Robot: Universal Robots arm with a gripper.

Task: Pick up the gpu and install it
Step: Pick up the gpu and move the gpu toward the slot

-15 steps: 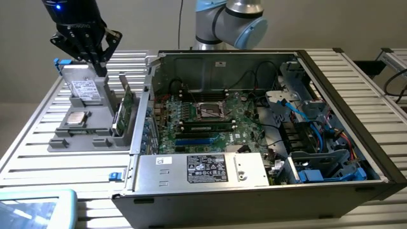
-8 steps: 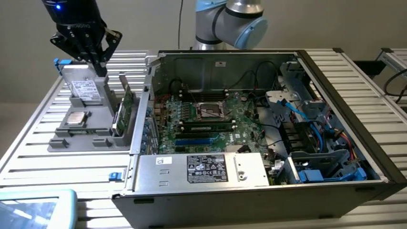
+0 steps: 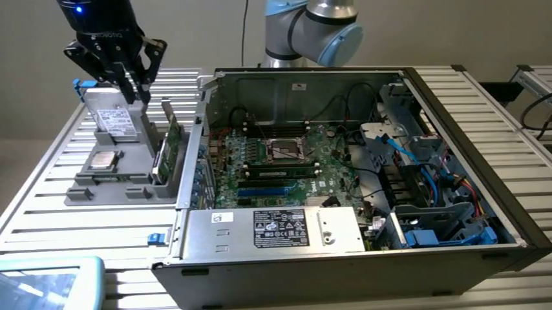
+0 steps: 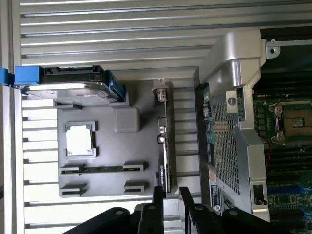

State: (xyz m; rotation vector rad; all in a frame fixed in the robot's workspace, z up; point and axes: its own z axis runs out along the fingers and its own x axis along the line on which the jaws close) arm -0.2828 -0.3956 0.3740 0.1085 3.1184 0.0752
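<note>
The gpu (image 3: 169,139) is a thin green card standing on its edge in a slot at the right side of the grey holder tray (image 3: 108,190), beside the open computer case (image 3: 483,194). In the wrist view the gpu (image 4: 165,141) runs as a narrow strip toward my fingertips. My gripper (image 3: 132,87) hangs above the far end of the tray, higher than the card and touching nothing. Seen from the wrist, the gripper (image 4: 171,196) is open a little, with a small empty gap between its black fingers (image 4: 158,197).
The tray also carries a hard drive with blue brackets (image 4: 68,85), a CPU (image 4: 80,139) and a narrow memory stick (image 4: 102,169). The motherboard (image 3: 285,161) lies inside the case, with cables and drive bays at the exterior view's right. A teal-edged object (image 3: 48,281) sits at the front corner.
</note>
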